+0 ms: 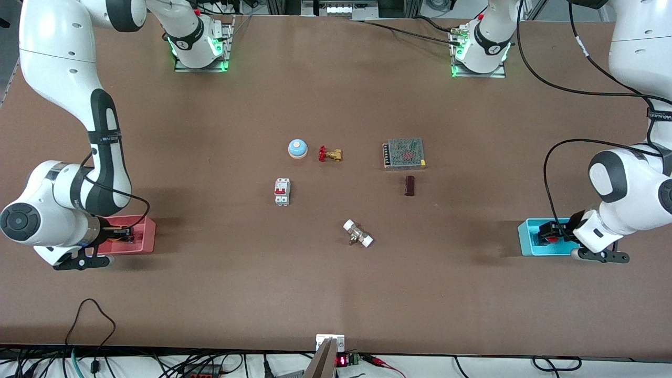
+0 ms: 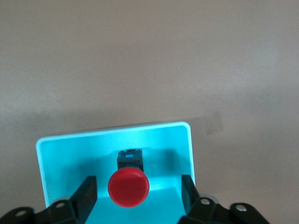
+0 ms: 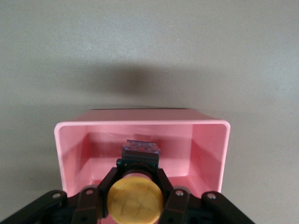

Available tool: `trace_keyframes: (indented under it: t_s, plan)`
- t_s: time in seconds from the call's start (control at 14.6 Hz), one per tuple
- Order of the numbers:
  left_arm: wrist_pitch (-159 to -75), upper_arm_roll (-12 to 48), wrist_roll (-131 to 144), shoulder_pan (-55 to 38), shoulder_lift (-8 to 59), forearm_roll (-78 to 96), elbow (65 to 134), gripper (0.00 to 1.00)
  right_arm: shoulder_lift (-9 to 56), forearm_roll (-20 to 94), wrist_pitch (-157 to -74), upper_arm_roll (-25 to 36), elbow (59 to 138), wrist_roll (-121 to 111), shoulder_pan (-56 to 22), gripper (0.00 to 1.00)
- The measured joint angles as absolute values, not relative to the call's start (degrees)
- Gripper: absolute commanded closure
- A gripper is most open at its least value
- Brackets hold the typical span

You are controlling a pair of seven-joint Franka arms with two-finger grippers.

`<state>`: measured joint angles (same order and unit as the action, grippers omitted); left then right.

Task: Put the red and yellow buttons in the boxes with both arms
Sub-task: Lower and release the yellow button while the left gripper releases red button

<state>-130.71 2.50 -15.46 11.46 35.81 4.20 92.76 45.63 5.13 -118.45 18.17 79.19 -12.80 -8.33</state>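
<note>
**Both buttons at their bins, one let go, one gripped**

Nearest the front camera among the loose parts, low at centre frame, lies a small metal fitting with white end caps (image 1: 358,233) on the brown worktop (image 1: 336,294).

At the middle right of the frame, the left tool (image 2: 138,192) hangs over the cyan-blue plastic bin (image 1: 527,239), fingers spread wide and released; the round red-capped push-button (image 2: 128,186) sits between them, touching neither, apparently resting in the bin.

At the middle left, the right tool (image 3: 135,189) hangs over the pink-red plastic bin (image 1: 147,236), clenched on the dark body of the orange-yellow push-button (image 3: 135,200), seemingly above the floor.

To finish well, I judge the right tool should lower until the button's base is close to the bin floor, then part its fingers evenly so the button does not tip or bounce out. Afterwards both should lift straight up, clear of the bin walls.
</note>
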Motion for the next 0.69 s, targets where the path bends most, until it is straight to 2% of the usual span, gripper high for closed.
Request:
trace_keyframes:
  t_s: [0.27, 0.34, 0.41, 0.48, 0.55, 0.69]
  plan:
    - [-129.9, 3.1, -9.6, 9.5, 34.4, 4.2, 91.3, 0.09, 46.9, 5.1, -120.1, 18.1, 79.2, -12.8, -8.3, 0.74]
    - [-128.7, 3.1, -8.0, 8.6, 33.7, 4.2, 91.2, 0.09, 47.1, 5.1, -120.4, 18.1, 79.2, -12.8, -8.3, 0.72]
    - [-127.5, 3.2, -6.5, 7.7, 32.8, 4.2, 91.2, 0.08, 47.3, 5.1, -120.5, 18.1, 79.2, -12.8, -8.3, 0.6]
    - [-126.5, 3.2, -4.6, 6.8, 31.9, 4.1, 91.2, 0.08, 47.5, 5.2, -120.5, 18.1, 79.2, -12.8, -8.3, 0.36]
    - [-125.9, 3.2, -2.3, 6.0, 31.0, 4.0, 91.2, 0.08, 47.7, 5.2, -120.5, 18.1, 79.2, -12.8, -8.2, 0.04]
    - [-125.0, 3.2, 2.7, 4.2, 28.9, 2.1, 91.2, 0.07, 47.7, 5.2, -120.6, 18.1, 79.2, -12.8, -8.1, 0.0]
